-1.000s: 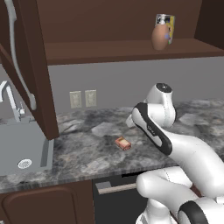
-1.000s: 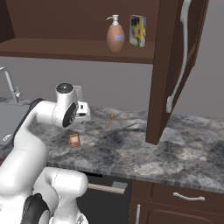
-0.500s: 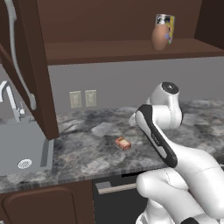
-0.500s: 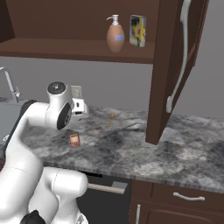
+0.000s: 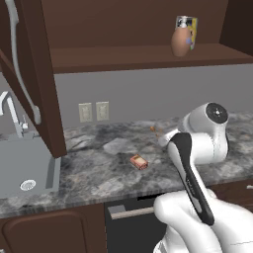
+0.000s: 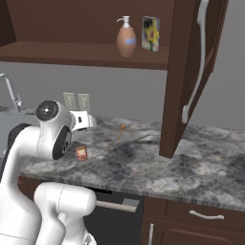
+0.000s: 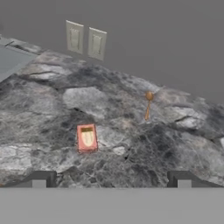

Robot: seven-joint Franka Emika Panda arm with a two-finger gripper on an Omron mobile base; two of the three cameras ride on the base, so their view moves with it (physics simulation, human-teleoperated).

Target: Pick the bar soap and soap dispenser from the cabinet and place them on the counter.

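Now the bar soap (image 7: 87, 137) lies apart, ahead of the wide-open claw (image 7: 111, 179).

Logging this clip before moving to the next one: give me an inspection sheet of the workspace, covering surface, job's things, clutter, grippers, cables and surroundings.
Surface: counter, grey-black marbled stone, with a sink at its left end.
Job's things: bar soap lies flat on the counter, already out of the cabinet; soap dispenser stands upright on the cabinet shelf.
Clutter: small orange stick-like item on the counter beyond the bar soap; yellow-and-blue box on the shelf beside the dispenser.
Grippers: gripper open, empty, above the counter, apart from the bar soap.
Cables: nothing seen.
Surroundings: cabinet doors open; two wall outlets; faucet at the sink; lower cabinets beneath the counter.
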